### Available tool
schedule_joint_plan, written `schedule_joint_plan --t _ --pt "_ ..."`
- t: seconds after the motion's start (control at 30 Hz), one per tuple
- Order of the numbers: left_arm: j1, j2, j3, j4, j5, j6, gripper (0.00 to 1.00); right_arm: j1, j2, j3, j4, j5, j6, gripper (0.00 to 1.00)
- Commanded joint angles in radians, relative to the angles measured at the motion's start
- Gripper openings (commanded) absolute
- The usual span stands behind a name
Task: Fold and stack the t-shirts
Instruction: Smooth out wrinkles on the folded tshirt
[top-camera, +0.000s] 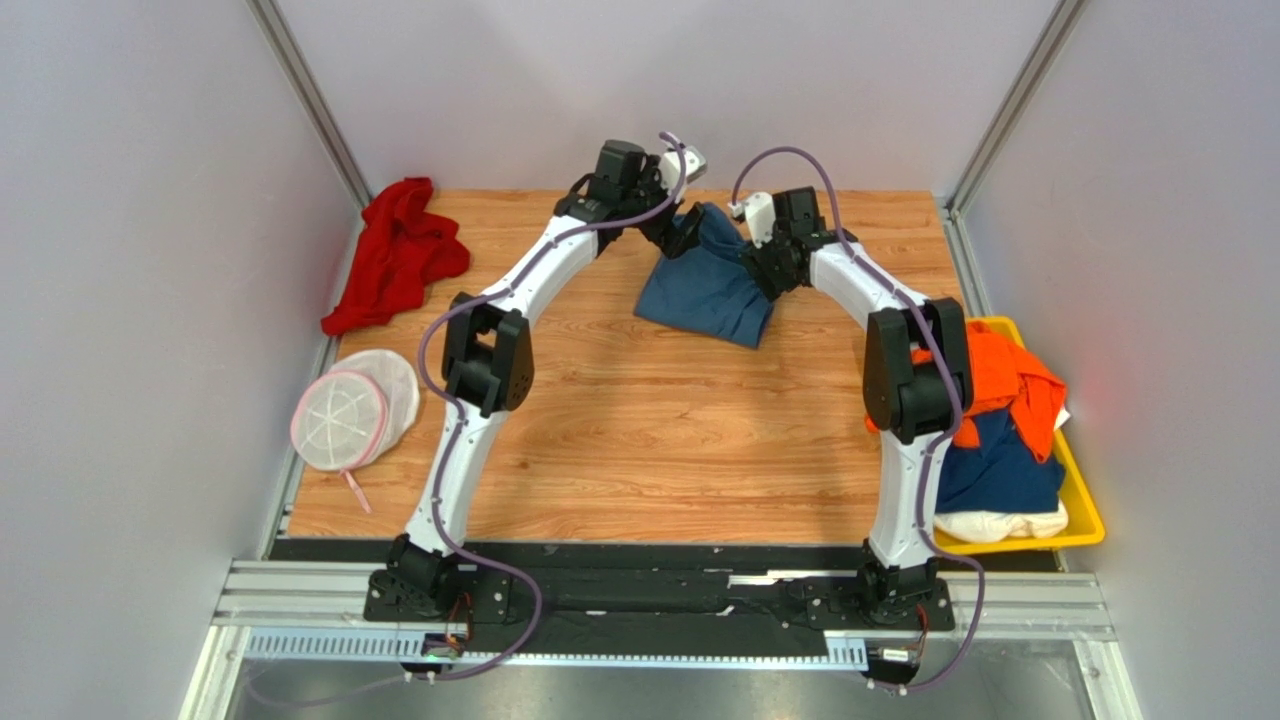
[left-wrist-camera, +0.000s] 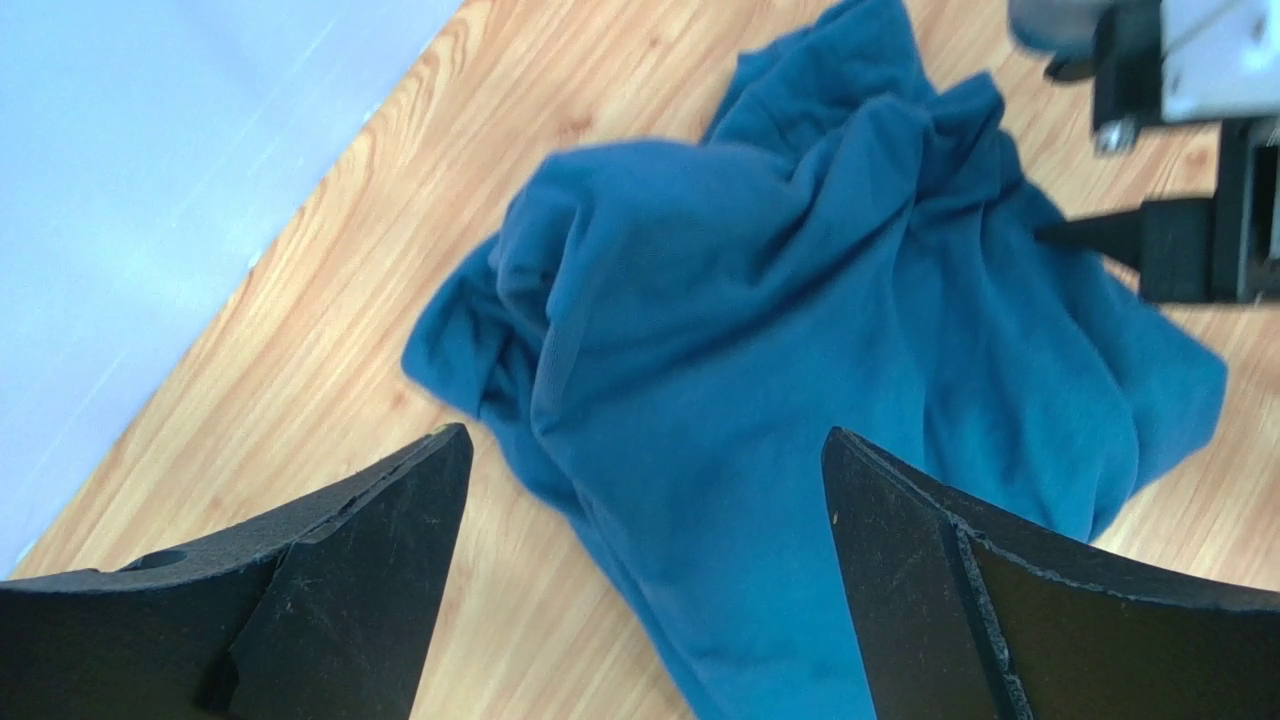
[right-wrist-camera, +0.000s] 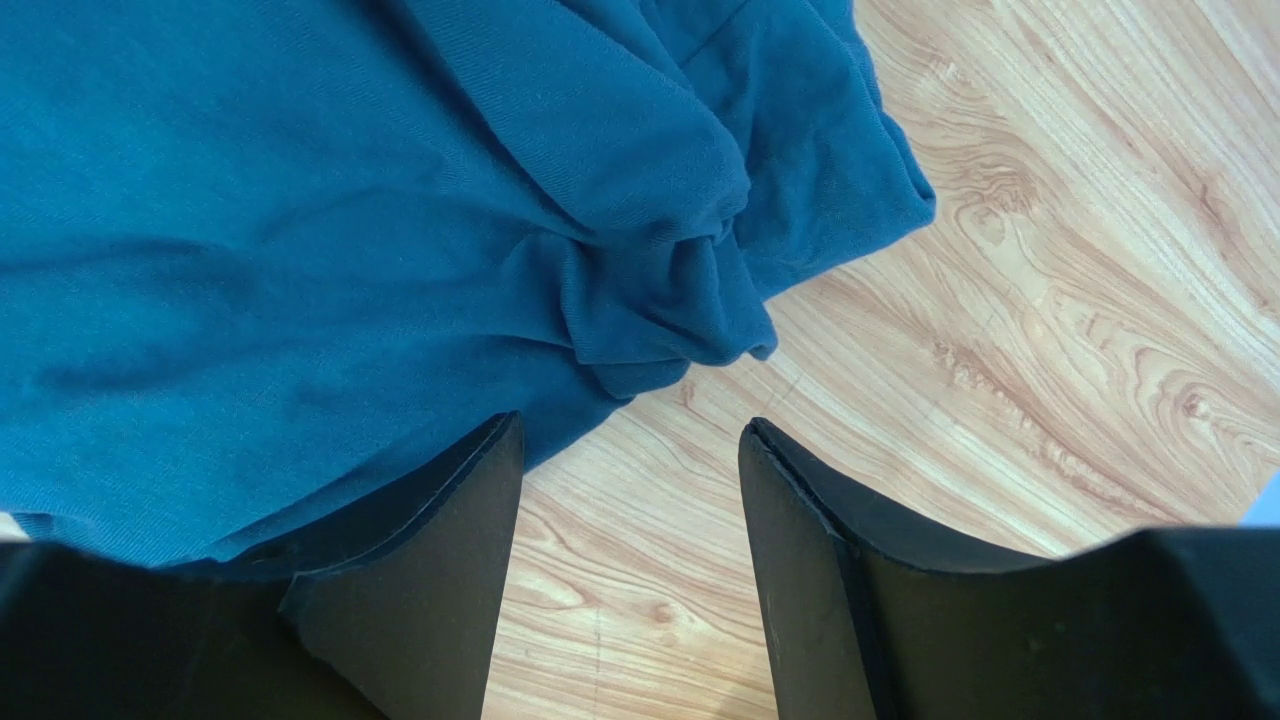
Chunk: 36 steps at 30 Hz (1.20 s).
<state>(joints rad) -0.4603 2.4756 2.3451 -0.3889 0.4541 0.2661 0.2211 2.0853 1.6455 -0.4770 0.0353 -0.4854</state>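
A crumpled teal-blue t-shirt (top-camera: 706, 293) lies at the far middle of the wooden table (top-camera: 646, 435). My left gripper (top-camera: 687, 228) hovers over its far left corner. In the left wrist view this gripper (left-wrist-camera: 646, 450) is wide open, and the shirt (left-wrist-camera: 781, 345) lies below and between the fingers, not gripped. My right gripper (top-camera: 769, 267) is at the shirt's right side. In the right wrist view it (right-wrist-camera: 631, 435) stands open over bare wood, its left finger (right-wrist-camera: 436, 540) above the hem of the shirt (right-wrist-camera: 301, 225). Orange (top-camera: 1014, 375), navy (top-camera: 999, 465) and cream (top-camera: 999, 525) t-shirts lie heaped at the right.
The heaped shirts sit in a yellow bin (top-camera: 1089, 510) off the table's right edge. A red cloth heap (top-camera: 394, 252) lies at the far left corner. A round white-and-pink mesh disc (top-camera: 353, 413) rests on the left edge. Grey walls enclose the table.
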Motion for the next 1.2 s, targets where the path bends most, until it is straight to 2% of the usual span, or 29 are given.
schedule_joint_plan --t 0.0,0.2,0.33,0.47,0.63,0.73,0.83,1.0,1.17 --pt "-0.028 0.048 0.094 -0.014 -0.015 -0.030 0.96 0.006 -0.060 0.005 0.028 -0.021 0.028 0.59" --pt "-0.034 -0.017 -0.032 0.035 -0.060 0.004 0.96 0.017 -0.106 -0.044 0.038 -0.081 0.054 0.59" --pt "-0.038 0.008 0.003 -0.016 -0.068 0.019 0.96 0.020 -0.146 -0.065 0.017 -0.133 0.082 0.59" --pt "-0.047 0.057 0.104 -0.108 -0.069 0.024 0.96 0.020 -0.208 -0.107 0.006 -0.152 0.091 0.59" --pt "-0.075 0.091 0.140 -0.217 -0.101 0.091 0.96 0.026 -0.313 -0.168 -0.028 -0.163 0.093 0.59" --pt "-0.100 0.079 0.116 -0.251 -0.143 0.145 0.96 0.032 -0.362 -0.190 -0.038 -0.166 0.090 0.59" --pt "-0.104 0.033 0.022 -0.220 -0.147 0.137 0.96 0.031 -0.396 -0.216 -0.035 -0.184 0.113 0.59" --pt "-0.106 0.008 -0.014 -0.218 -0.186 0.159 0.96 0.026 -0.381 -0.213 -0.040 -0.210 0.220 0.60" --pt "-0.110 0.014 -0.012 -0.266 -0.200 0.192 0.96 -0.003 -0.283 -0.167 -0.034 -0.227 0.297 0.62"
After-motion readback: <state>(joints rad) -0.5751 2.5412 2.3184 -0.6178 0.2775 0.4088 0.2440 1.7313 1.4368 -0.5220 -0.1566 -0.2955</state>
